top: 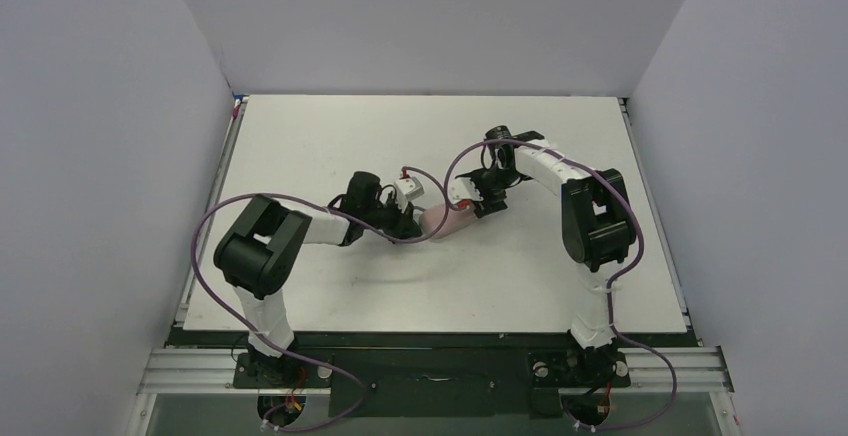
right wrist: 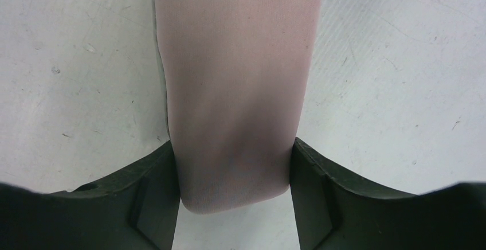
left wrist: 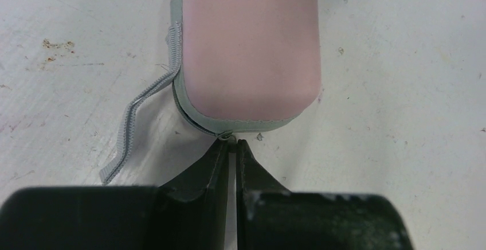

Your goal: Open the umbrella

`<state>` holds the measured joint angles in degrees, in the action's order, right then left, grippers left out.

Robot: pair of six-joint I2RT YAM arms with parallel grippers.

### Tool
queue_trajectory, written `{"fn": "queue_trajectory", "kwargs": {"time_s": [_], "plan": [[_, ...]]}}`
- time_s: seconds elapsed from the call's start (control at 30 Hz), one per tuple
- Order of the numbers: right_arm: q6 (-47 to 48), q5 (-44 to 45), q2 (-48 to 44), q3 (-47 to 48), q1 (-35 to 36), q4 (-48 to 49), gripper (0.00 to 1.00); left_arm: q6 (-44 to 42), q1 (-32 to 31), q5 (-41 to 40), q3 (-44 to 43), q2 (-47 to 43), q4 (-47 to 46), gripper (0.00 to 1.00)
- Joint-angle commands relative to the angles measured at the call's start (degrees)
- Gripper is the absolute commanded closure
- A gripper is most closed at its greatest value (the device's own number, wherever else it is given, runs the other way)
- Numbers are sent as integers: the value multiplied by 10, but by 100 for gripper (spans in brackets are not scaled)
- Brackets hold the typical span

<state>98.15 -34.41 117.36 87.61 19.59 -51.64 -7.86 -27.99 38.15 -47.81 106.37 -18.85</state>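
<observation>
The umbrella itself is out of view. A small pink oval case [top: 446,221] with a grey zipper edge lies on the white table, mid-centre. In the left wrist view the case [left wrist: 249,43] fills the top. My left gripper [left wrist: 232,142] is shut, with its tips pinching the small metal zipper pull [left wrist: 228,135] at the case's near end. A loose grey zipper tape [left wrist: 134,118] hangs off the case's left side. In the right wrist view my right gripper [right wrist: 234,170] is shut on the other end of the case [right wrist: 235,89], with a finger pressed against each side.
The white table [top: 330,136] is walled by grey panels at the back and both sides. Both arms meet at the table's middle, the left gripper [top: 412,224] and the right gripper [top: 478,206] at opposite ends of the case. Purple cables loop over the arms.
</observation>
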Motion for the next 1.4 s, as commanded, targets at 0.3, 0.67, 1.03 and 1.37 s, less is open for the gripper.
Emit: {"fn": "queue_trajectory", "kwargs": {"time_s": [0.3, 0.67, 1.03, 1.37], "plan": [[-124, 48, -24, -6, -6, 47, 80, 176, -59, -4, 73, -45, -135, 100], [-177, 59, -67, -40, 8, 71, 84, 265, -57, -34, 95, -48, -175, 100], [-514, 148, -79, -50, 82, 134, 89, 357, 12, -59, 105, 25, -304, 100], [-701, 200, -93, -90, 113, 214, 88, 424, 21, -30, 54, 77, -284, 100]]}}
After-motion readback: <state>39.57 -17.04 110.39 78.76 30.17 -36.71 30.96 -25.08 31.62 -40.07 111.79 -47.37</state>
